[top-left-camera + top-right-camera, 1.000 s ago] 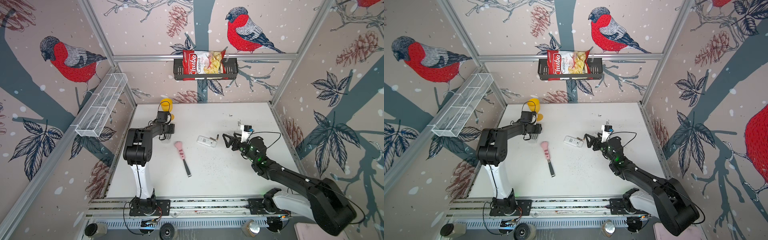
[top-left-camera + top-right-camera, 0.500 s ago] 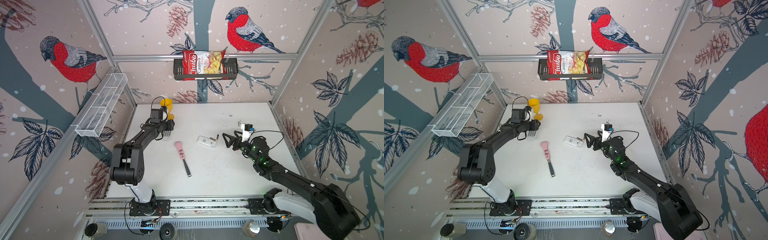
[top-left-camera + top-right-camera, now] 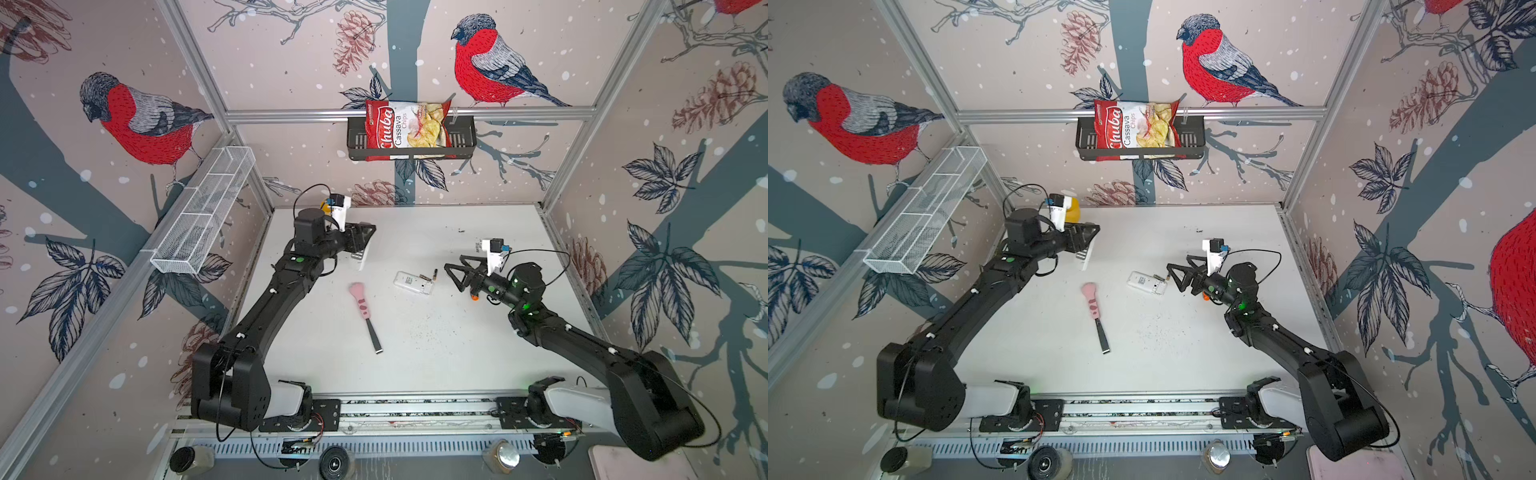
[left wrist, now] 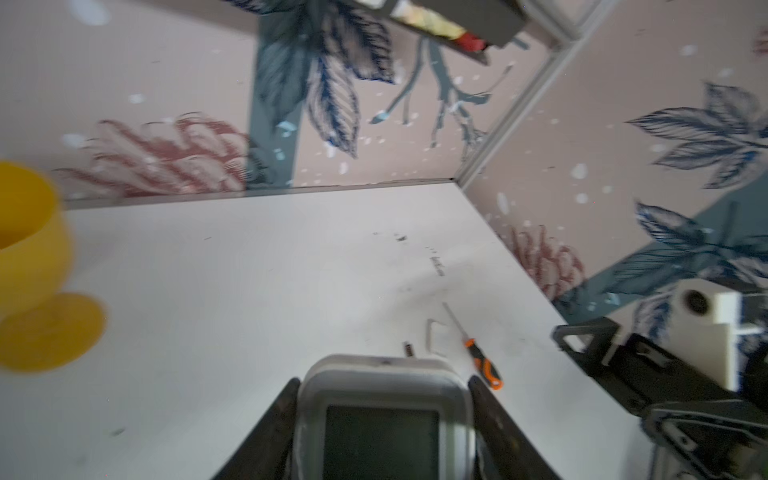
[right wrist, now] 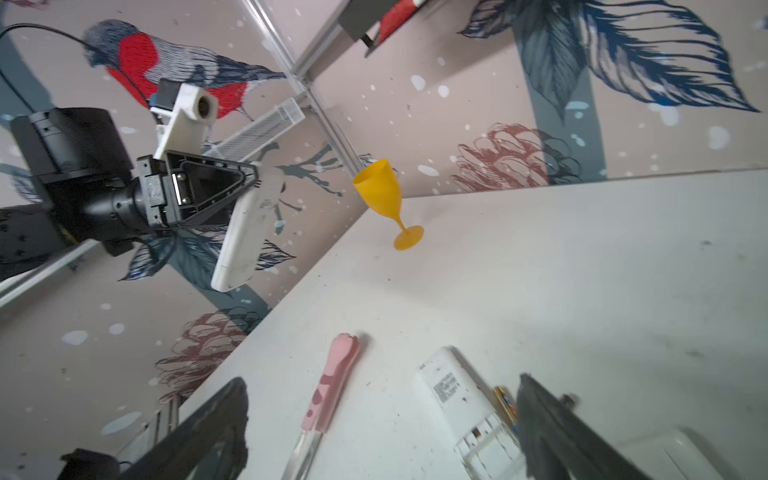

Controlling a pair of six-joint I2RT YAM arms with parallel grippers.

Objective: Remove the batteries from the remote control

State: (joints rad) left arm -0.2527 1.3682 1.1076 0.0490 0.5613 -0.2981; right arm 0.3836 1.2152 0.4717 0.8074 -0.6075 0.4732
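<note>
lying face down near the middle of the white bench (image 3: 436, 365), a small white remote (image 3: 411, 282) has its battery bay uncovered at the end nearest the right arm. in the right wrist view the bay of this remote (image 5: 457, 395) looks empty, with bare contacts showing. the batteries (image 3: 429, 275) lie loose on the bench just beside that end, dark with a coppery tip. in the right wrist view one battery (image 5: 505, 401) rests against the remote's long edge, partly hidden by a finger. how many there are cannot be told.

the right gripper (image 3: 455, 270) hangs well above the bench near the batteries, its fingers (image 5: 540, 415) spread wide apart with nothing held between them. an orange-and-black screwdriver (image 4: 482, 361) lies on the bench beneath this arm.

the left gripper (image 3: 362, 245) is raised above the back left part of the bench, well apart from the batteries. its fingers (image 4: 282, 415) are clamped on the two sides of a second remote (image 4: 382, 415), white with a dark screen. that remote hangs tilted downward from the grip in the right wrist view.

a pink-handled knife (image 3: 363, 307) lies flat between the two arms, near the bench remote but not touching it. a yellow goblet (image 5: 380, 191) stands upright in the back left corner. a chips bag (image 3: 407, 129) sits in a black basket (image 3: 461, 137) on the back wall.
</note>
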